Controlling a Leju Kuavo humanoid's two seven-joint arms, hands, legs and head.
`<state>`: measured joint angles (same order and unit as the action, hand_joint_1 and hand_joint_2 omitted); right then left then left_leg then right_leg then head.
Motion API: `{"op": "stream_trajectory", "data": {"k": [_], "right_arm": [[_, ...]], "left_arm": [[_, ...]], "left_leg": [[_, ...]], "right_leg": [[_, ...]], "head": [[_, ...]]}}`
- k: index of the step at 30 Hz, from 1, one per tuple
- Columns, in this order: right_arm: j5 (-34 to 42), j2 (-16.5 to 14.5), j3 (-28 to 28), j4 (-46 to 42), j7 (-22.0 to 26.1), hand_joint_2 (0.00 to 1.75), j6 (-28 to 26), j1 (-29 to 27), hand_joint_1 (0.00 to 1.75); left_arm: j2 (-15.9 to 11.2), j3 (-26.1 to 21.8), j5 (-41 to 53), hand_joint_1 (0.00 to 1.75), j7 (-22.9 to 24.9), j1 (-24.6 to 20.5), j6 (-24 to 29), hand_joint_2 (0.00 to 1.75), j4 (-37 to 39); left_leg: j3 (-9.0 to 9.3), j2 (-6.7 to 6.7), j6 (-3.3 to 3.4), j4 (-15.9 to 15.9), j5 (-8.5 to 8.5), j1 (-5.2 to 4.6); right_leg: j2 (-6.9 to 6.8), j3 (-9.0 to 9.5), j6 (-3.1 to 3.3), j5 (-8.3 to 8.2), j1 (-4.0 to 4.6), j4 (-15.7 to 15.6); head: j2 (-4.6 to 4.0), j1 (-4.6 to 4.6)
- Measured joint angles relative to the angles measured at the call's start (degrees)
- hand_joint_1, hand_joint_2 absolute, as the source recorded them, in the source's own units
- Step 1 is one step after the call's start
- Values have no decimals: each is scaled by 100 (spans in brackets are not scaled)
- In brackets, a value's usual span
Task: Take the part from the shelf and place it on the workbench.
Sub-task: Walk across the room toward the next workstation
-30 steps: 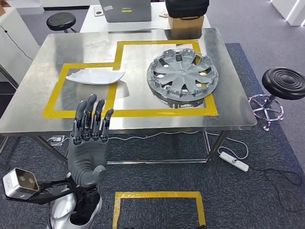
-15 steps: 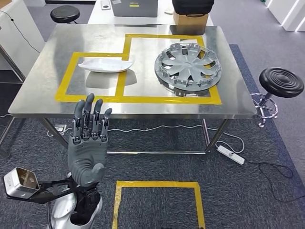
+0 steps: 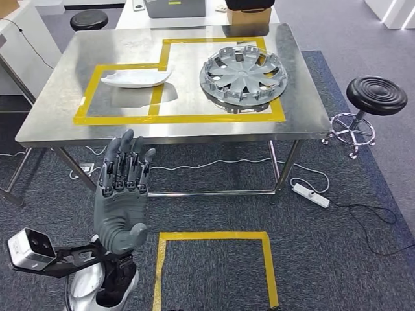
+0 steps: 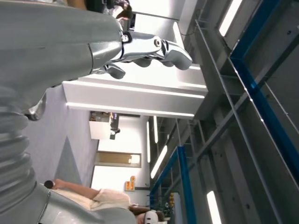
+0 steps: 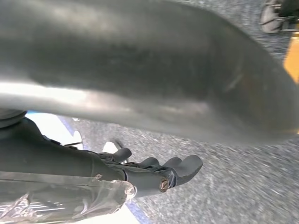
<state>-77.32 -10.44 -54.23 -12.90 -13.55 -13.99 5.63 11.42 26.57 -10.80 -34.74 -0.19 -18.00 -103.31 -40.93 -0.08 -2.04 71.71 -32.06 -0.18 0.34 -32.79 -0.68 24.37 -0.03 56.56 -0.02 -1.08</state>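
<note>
Lying on the steel worktop [image 3: 58,116], our slim white part [image 3: 136,78] stretches crosswise inside a yellow-taped box, beside a grey hubcap [image 3: 242,69]. Our left hand [image 3: 121,201] is raised before the worktop, fingers [image 3: 126,159] straight, slightly apart, holding nothing; our right hand holds nothing either.

Head view: high on the robot's body, facing forward and down at the steel workbench [image 3: 58,116], which stands a little way off across the carpet; the raised left hand [image 3: 121,194] rises in front of the near edge of the workbench.
Left wrist view: close behind the left hand [image 4: 141,46], turned sideways, facing up and away from the workbench toward ceiling lights and blue racking [image 4: 253,93].
Right wrist view: close behind the right hand [image 5: 155,172], facing down at blurred carpet [image 5: 229,186].
Shared: the head and left wrist views both show the left hand; the head and right wrist views both show the carpet.
</note>
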Motion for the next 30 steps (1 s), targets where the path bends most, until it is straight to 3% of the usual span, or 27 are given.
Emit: {"op": "stream_trajectory", "data": {"k": [1, 2, 4, 6, 7, 9, 10, 12, 14, 15, 16, 17, 19, 21, 24, 26, 29, 30], "right_arm": [[1, 1, 0, 0, 0, 0, 0, -3, 0], [1, 1, 0, 0, 1, 0, 1, -4, 0], [2, 1, 0, 0, -1, 0, 7, -3, 0], [2, 1, 0, 0, -7, 0, 41, -2, 0], [2, 1, -1, 0, -13, 0, 65, -2, 0], [1, 1, -2, 0, -23, 0, 104, -6, 0], [-3, 1, -4, 0, -26, 0, 120, -15, 0], [-22, 1, -8, 0, -29, 0, 158, -37, 0], [-51, 1, -10, 0, -24, 0, 204, -48, 0], [-69, 1, -11, 0, -15, 0, 219, -51, 0], [-87, 1, -11, 0, 5, 0, 221, -56, 0], [-107, 1, -11, 0, 30, 0, 209, -62, 0], [-138, 1, -13, 0, 113, 0, 150, -63, 0], [-165, 1, -13, 0, 230, 0, 72, -52, 0], [-264, 1, 2, 0, 597, 0, -44, -74, 0], [-343, -1, 38, 0, 902, 0, -92, -88, 0], [-407, -1, 79, 0, 1188, 0, -86, -95, 0], [-413, -1, 93, 0, 1271, 0, -67, -100, 0]], "left_arm": [[-9, -1, 20, 0, 35, 1, 25, 0, 15], [-17, -2, 50, 0, 95, 2, 61, 0, 45], [-31, -11, 148, 0, 292, -1, 165, 0, 205], [-38, -61, 256, 0, 481, -27, 280, 0, 578], [-38, -115, 306, 0, 534, -46, 328, 0, 846], [-27, -288, 390, 0, 541, -86, 390, 0, 1492], [-16, -391, 451, 0, 522, -108, 435, 0, 1819], [3, -597, 612, 0, 553, -218, 628, 0, 2518], [2, -814, 797, 0, 596, -412, 905, 0, 3404], [-4, -941, 867, 0, 565, -514, 1001, 0, 3917], [-13, -1085, 901, 0, 516, -606, 1055, 0, 4447], [-20, -1236, 897, 0, 482, -693, 1075, 0, 4958], [-31, -1533, 837, 0, 558, -829, 1134, 0, 5802], [-51, -1783, 785, 0, 733, -903, 1218, 0, 6446], [-95, -2123, 596, 0, 1037, -910, 1166, 0, 7316], [-124, -2367, 482, 0, 1157, -830, 1122, 0, 7749], [-173, -2619, 364, 0, 1304, -740, 1071, 0, 8183], [-188, -2687, 305, 0, 1416, -702, 1060, 0, 8305]], "left_leg": [[65, 0, 8, 56, 85, 0], [223, 0, 25, -75, 244, -1], [783, 0, 73, -744, 467, -6], [1276, -2, 127, -1450, 398, -18], [1383, -4, 155, -1641, 349, -29], [1362, 3, 223, -1723, 368, -32], [1346, 9, 261, -1729, 402, -28], [1307, 20, 319, -1735, 469, -11], [1259, 20, 335, -1732, 519, -13], [1240, 21, 330, -1729, 536, -15], [1227, 23, 322, -1727, 548, -15], [1218, 23, 312, -1724, 555, -12], [1207, 23, 284, -1712, 556, -11], [1167, 22, 234, -1675, 549, -26], [1125, 20, 155, -1648, 531, -29], [1023, 13, 88, -1427, 354, -18], [478, 7, 18, -359, -153, -5], [320, 7, 12, -73, -223, -1]], "right_leg": [[-1, -87, -6, -55, 5, 1], [-1, -167, -14, -110, 8, 1], [6, -289, -43, -210, 17, 6], [8, -369, -93, -310, 32, 18], [7, -394, -123, -359, 34, 16], [6, -436, -181, -418, 19, 16], [6, -480, -212, -358, 10, 88], [5, -702, -269, -20, -2, 611], [3, -996, -312, 361, -6, 1404], [3, -1065, -324, 436, -7, 1640], [2, -1024, -328, 407, -7, 1649], [1, -871, -327, 292, -10, 1433], [3, -379, -312, 18, -11, 651], [12, -89, -252, -65, -4, 135], [17, -84, -137, -31, 4, 70], [20, -83, -73, -31, -9, 60], [-6, -88, -27, -26, -18, 56], [-14, -89, -24, -24, -18, 56]], "head": [[0, 0], [0, -1], [0, 1], [0, -5], [0, -8], [0, -8], [0, -16], [0, -33], [0, -49], [0, -51], [0, -54], [0, -54], [0, -55], [0, -48], [0, -41], [0, -19], [0, 20], [0, 20]]}}
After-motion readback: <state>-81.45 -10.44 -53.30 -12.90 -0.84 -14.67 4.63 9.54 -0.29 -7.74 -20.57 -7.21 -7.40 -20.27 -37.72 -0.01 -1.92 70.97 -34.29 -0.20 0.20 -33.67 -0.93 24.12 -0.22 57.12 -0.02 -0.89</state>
